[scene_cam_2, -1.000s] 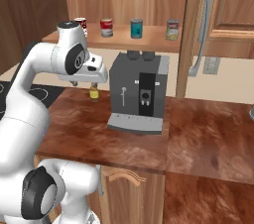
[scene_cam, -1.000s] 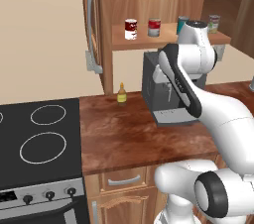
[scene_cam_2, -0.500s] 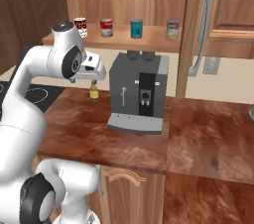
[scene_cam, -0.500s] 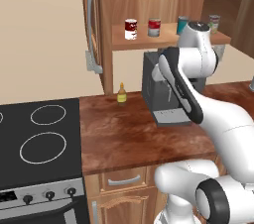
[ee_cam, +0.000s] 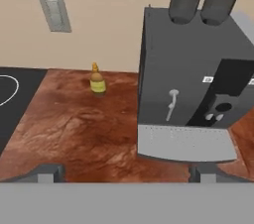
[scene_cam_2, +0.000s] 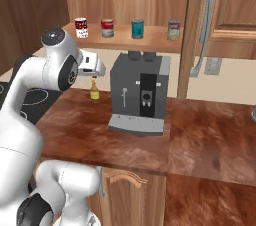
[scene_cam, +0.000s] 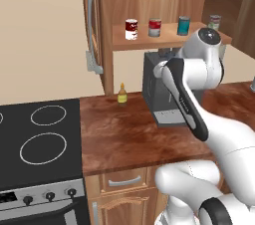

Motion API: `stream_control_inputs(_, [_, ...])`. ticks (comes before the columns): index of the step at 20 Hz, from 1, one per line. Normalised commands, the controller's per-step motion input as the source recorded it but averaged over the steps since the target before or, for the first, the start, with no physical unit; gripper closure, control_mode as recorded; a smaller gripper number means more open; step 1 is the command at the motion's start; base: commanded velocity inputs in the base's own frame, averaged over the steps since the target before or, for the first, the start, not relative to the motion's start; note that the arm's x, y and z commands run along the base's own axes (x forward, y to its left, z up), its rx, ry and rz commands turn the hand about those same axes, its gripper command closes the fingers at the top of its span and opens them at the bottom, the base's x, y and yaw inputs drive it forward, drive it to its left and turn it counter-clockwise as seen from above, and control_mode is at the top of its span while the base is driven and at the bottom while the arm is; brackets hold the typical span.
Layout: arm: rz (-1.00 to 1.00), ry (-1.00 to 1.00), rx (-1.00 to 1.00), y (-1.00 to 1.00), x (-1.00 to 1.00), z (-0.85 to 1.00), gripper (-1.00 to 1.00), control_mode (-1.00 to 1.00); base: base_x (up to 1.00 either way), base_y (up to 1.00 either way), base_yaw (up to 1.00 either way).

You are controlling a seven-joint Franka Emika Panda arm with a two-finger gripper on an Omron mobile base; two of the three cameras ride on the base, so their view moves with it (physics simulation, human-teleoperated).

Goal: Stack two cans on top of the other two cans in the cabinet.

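Observation:
Four cans stand in a row on the cabinet's wooden shelf (scene_cam: 167, 38). From the left they are the dark red can with a white label (scene_cam: 131, 29), the red-over-grey can (scene_cam: 155, 27), the teal can (scene_cam: 184, 25) and the green-labelled can (scene_cam: 214, 22). The right base view shows the same row: dark red (scene_cam_2: 81, 27), red-over-grey (scene_cam_2: 107, 27), teal (scene_cam_2: 137, 28), green-labelled (scene_cam_2: 174, 29). My gripper (ee_cam: 126, 172) hangs below the shelf (scene_cam_2: 125, 41), left of the coffee machine, facing the counter. Its fingertips (ee_cam: 47, 172) stand wide apart and hold nothing. The hand (scene_cam_2: 94, 66) is well below the cans.
A grey coffee machine (scene_cam_2: 140, 95) stands on the brown counter (scene_cam_2: 200, 135) under the shelf. A small yellow bottle (ee_cam: 97, 81) sits by the wall. The black stove (scene_cam: 40, 139) lies to the left. The cabinet door (scene_cam: 92, 30) stands open, and its grey bar handle (scene_cam_2: 204, 30) sticks out.
The arm's upper joints have shifted slightly while the hand stays below the shelf. The four cans have not moved.

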Motion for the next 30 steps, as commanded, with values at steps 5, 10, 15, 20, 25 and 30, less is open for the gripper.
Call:
stream_control_inputs(5, [0.0, -0.14, 0.0, 0.01, 0.0, 0.35, -1.0, -1.0, 0.0, 0.0, 0.0])
stream_control_inputs(10, [0.0, -0.06, 0.02, 0.0, 0.0, 0.36, -1.0, -1.0, 0.0, 0.0, 0.0])
stream_control_inputs(15, [-0.03, -0.02, 0.02, -0.06, 0.0, 0.35, -1.0, -1.0, 0.0, 0.0, 0.0])
stream_control_inputs(20, [-0.1, 0.0, 0.0, -0.02, 0.0, 0.28, -1.0, -1.0, 0.0, 0.0, 0.0])
stream_control_inputs(25, [-0.15, 0.0, 0.0, -0.11, 0.0, 0.19, -1.0, -1.0, 0.0, 0.0, 0.0])
stream_control_inputs(30, [-0.11, -0.02, 0.0, -0.12, 0.0, 0.12, -1.0, -1.0, 0.0, 0.0, 0.0])
